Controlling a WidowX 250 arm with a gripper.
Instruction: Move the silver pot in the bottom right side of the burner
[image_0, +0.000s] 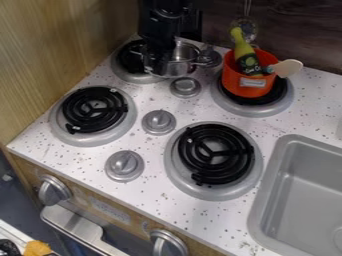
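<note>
Silver pot (184, 65) at upper middle of the camera view, by the right edge of the rear-left burner (129, 77). Black gripper (154, 67) hangs down from the top edge, right at the pot's left part, covering some of it; the rest of the pot shows to the gripper's right. Can't tell how wide the gripper is, or whether it has hold of the pot. Contact also unclear. Pot looks upright, its right side close to the rearmost grey knob (209, 55).

Other burners: front-left (94, 109) and front-right (215, 154), black coils on grey pans. On the rear-right burner (254, 110), an orange pot (248, 81) with a green bottle (244, 52) leaning in it, plus a utensil with a pale head (289, 68) sticking out to the right. Three more grey knobs (185, 87) (158, 122) (124, 165) run in a slanted row between the left and right burners. Grey sink (272, 180) lower right. Front panel has two larger knobs (54, 190) (168, 243) and a metallic handle (72, 224). Wood-grain panel (57, 55) on the left. Small yellow item at the bottom-left corner, too cut off to name.
</note>
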